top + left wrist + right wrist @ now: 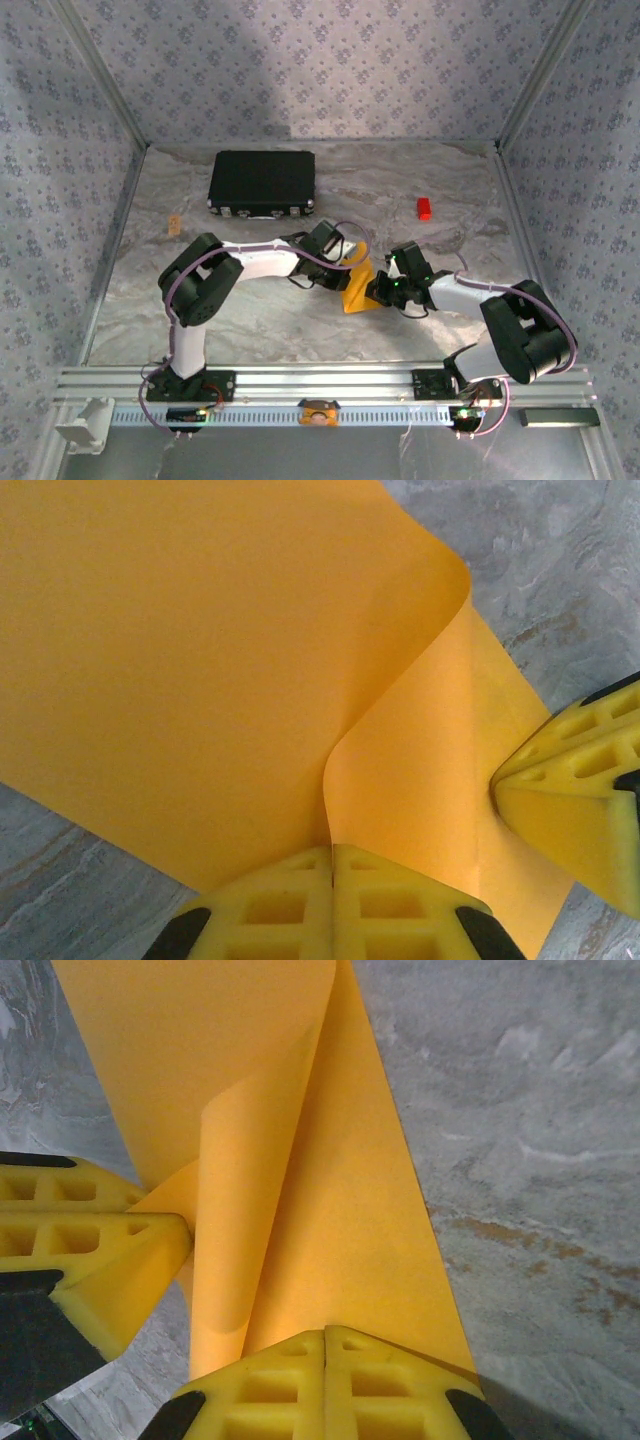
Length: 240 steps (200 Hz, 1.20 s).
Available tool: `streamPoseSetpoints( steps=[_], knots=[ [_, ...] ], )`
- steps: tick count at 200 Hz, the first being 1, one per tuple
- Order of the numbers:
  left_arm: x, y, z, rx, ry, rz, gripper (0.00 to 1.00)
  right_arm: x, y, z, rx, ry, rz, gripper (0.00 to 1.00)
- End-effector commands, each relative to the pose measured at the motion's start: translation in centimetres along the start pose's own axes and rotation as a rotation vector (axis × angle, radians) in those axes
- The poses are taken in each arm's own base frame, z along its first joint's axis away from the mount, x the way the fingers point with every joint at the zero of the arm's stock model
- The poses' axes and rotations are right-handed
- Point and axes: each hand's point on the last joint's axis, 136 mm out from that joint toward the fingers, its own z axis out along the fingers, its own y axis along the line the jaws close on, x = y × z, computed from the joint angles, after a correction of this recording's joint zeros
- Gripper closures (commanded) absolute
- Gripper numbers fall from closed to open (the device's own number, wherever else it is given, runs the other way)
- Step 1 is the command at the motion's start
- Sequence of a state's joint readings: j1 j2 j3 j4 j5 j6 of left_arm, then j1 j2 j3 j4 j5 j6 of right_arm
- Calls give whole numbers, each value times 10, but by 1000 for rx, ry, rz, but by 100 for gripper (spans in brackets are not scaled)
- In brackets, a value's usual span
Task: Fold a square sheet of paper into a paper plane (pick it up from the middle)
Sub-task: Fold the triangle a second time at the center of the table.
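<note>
Starting with the top external view: the left gripper (350,262) and the right gripper (380,290) meet near the centre of the grey marbled table (250,320). The square sheet of paper (358,292) sits between them, bent up off the surface. A black case (262,183) lies toward the far edge and a small red block (424,208) lies far right, both well apart from the sheet. In the left wrist view, the left gripper (332,852) is pressed closed on one edge of the square sheet of paper (200,660). The sheet curls upward in a soft bend from that pinch. The right gripper (500,783) meets the sheet at the right. In the right wrist view, the right gripper (325,1334) is clamped on the sheet's near edge (340,1220). One flap is rolled over lengthwise. The left gripper (183,1232) pinches the sheet at the left.
</note>
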<state>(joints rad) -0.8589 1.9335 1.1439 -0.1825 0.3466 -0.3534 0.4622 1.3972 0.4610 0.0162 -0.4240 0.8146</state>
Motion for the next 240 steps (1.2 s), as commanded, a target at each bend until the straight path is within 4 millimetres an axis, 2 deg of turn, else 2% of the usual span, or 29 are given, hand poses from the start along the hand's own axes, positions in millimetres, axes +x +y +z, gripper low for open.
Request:
streamPoseSetpoints(
  steps=[1, 51, 111, 187, 228, 240],
  knots=[
    [3, 6, -1, -27, 7, -13, 98, 16, -34, 2, 118, 42, 45, 94],
    [7, 7, 4, -13, 21, -27, 100, 12, -28, 2, 93, 28, 41, 94],
    [11, 10, 6, -15, 22, -36, 100, -17, 16, -15, -65, -91, 7, 98],
    [11, 9, 6, -15, 23, -35, 100, -27, 54, -8, -191, -90, -40, 100],
    [12, 10, 6, -17, 29, -32, 100, -27, 56, 3, -200, -56, -32, 100],
    [12, 11, 6, -19, 30, -34, 100, -25, 47, 9, -168, -37, 0, 100]
  ],
)
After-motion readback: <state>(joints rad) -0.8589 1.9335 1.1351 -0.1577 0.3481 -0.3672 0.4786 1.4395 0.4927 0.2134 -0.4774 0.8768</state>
